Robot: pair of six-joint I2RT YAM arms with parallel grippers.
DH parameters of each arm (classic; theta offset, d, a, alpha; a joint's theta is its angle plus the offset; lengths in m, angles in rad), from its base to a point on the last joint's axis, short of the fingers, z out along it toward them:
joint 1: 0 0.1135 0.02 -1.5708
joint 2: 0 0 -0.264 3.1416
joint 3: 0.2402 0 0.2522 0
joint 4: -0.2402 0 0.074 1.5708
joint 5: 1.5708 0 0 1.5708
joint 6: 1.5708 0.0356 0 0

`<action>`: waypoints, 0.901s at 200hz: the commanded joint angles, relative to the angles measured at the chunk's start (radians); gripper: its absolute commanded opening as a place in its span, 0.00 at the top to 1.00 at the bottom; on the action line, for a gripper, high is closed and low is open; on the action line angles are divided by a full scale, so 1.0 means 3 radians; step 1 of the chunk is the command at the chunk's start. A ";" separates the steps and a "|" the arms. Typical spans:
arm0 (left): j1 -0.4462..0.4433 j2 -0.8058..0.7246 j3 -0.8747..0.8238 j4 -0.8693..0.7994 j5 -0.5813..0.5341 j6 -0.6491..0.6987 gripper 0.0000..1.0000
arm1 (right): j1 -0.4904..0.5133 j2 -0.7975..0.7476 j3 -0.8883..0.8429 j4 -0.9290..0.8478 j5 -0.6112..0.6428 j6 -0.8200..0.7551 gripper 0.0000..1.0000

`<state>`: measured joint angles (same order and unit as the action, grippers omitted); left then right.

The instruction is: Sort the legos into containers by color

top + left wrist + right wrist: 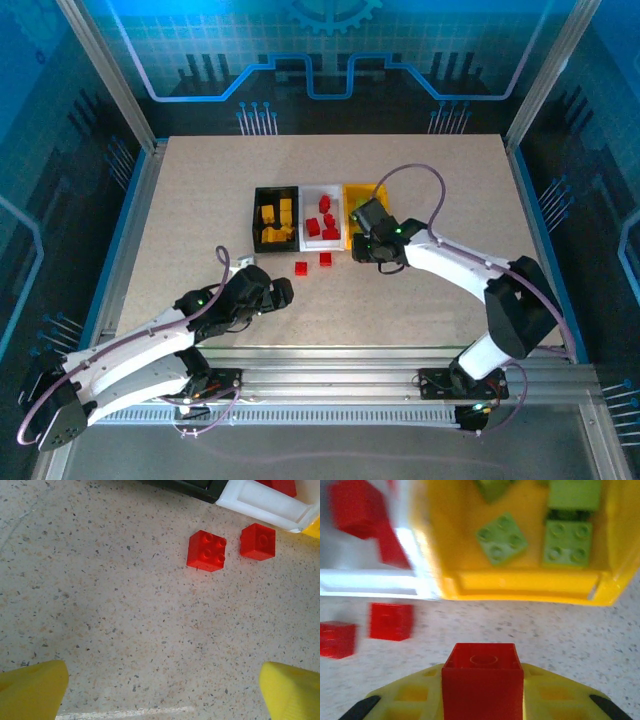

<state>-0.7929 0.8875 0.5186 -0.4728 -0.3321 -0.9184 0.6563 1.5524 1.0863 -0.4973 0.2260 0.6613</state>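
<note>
Status, both arms. Right fingers (pixel 545 685): closed in on a red brick (pixel 482 680), one finger against each side, plain side facing up. Lifted off the worktop (pixel 570 635). Held just in front of the near wall of the yellow bin (pixel 525 585), toward the end next to the white bin (pixel 370 580).

Left fingers (pixel 32 687): spread wide, holding nothing, over bare worktop. Well short of the first loose brick (pixel 206 550) and second loose brick (pixel 258 541). Both red, lying side by side on the worktop with a small gap between, close to the near wall of the white bin.

Seen from above: left fingers near and to the left of the loose pair. Right fingers to the right of the pair, up against the front of the yellow bin.

Bins: three in one row mid-worktop, walls touching. Black bin (pixel 257 222) on the left, white in the middle, yellow on the right.

Contents:
- black: yellow-orange bricks (pixel 272 212), several
- white: red bricks (pixel 325 205), several
- yellow: green bricks (pixel 502 537), several, some overlapping
</note>
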 commanded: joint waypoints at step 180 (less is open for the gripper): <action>0.0004 0.0025 0.0010 -0.0136 0.0004 -0.0018 0.01 | 0.0047 0.1920 0.2731 -0.0697 0.0182 -0.0412 0.33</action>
<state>-0.7929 0.9024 0.5179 -0.4812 -0.3317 -0.9184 0.6807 2.1551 1.8797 -0.6834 0.2768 0.5259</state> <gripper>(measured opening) 0.988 0.637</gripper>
